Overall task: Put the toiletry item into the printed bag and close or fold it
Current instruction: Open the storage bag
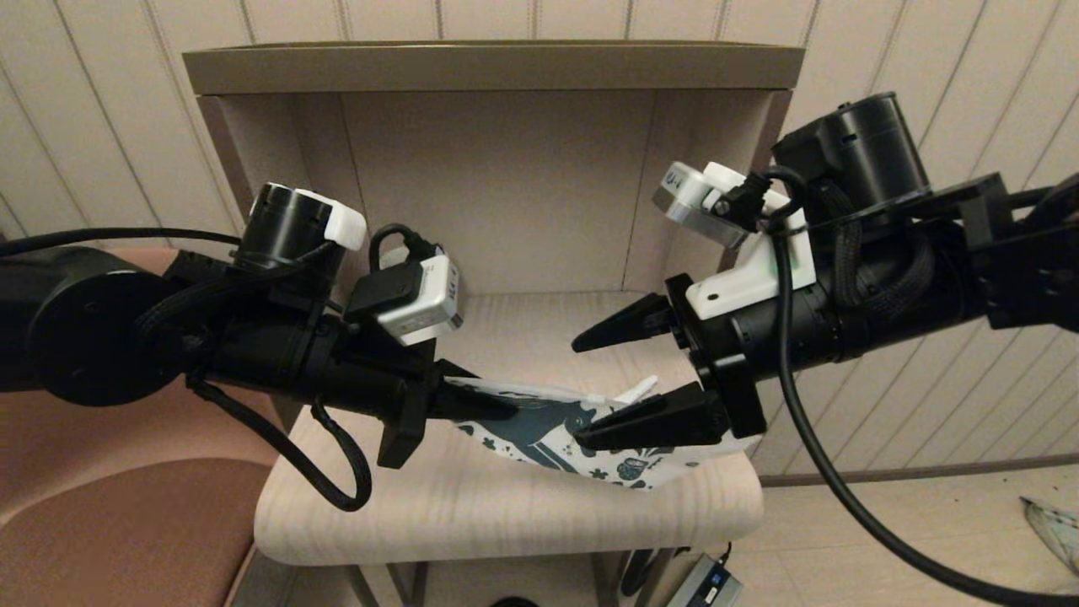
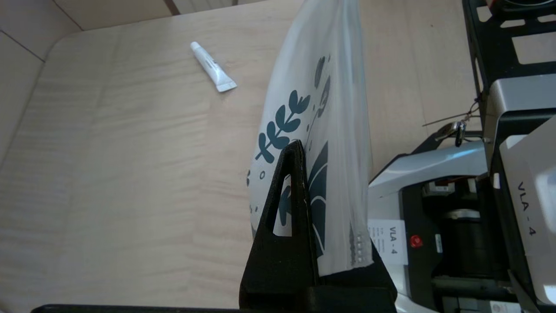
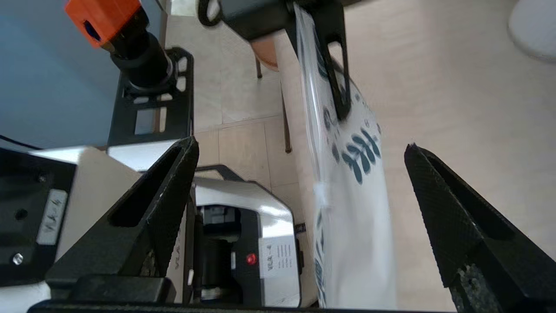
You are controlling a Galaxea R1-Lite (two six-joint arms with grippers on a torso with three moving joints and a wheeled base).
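The printed bag (image 1: 548, 440), white with a teal horse and leaves, hangs edge-up just above the pale wooden shelf top (image 1: 506, 514). My left gripper (image 1: 504, 408) is shut on its left end; in the left wrist view one black finger (image 2: 292, 182) presses the bag (image 2: 321, 113), the other is hidden behind it. The small white tube (image 2: 213, 67) lies loose on the wood beyond the bag, and in the head view the tube (image 1: 638, 389) peeks out by the right gripper's lower finger. My right gripper (image 1: 580, 393) is open, jaws straddling the bag's (image 3: 356, 208) right end without touching.
The shelf is an alcove with a back wall (image 1: 497, 185), side panels and a top board. A white rounded object (image 3: 534, 26) stands on the wood far from the bag. A pink seat (image 1: 101, 506) is at the left. The robot's base (image 3: 243, 226) shows below the front edge.
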